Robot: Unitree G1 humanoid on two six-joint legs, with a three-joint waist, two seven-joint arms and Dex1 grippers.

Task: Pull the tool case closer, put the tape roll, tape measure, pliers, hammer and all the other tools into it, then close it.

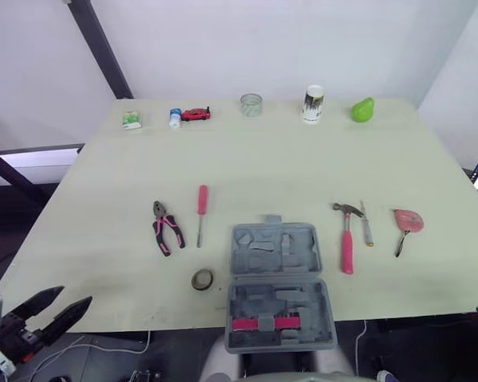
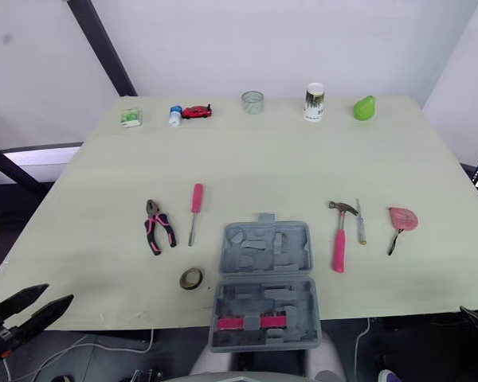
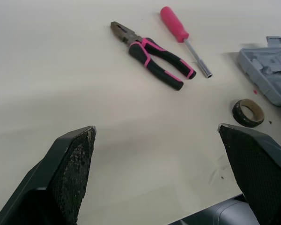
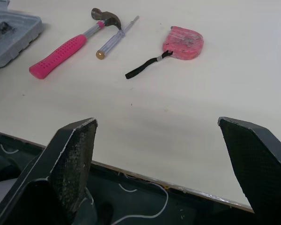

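Note:
The grey tool case lies open at the table's front middle, its near half hanging over the edge with a pink part inside. Left of it lie the tape roll, the pink-and-black pliers and a pink screwdriver. To its right are the pink-handled hammer, a slim clear-handled screwdriver and the pink tape measure. My left gripper hangs open off the front left corner, empty. My right gripper is open and empty, before the front edge near the tape measure.
Along the far edge stand a green box, a small blue-and-white bottle, a red toy car, a glass jar, a printed cup and a green pear. A black pole leans at the back left.

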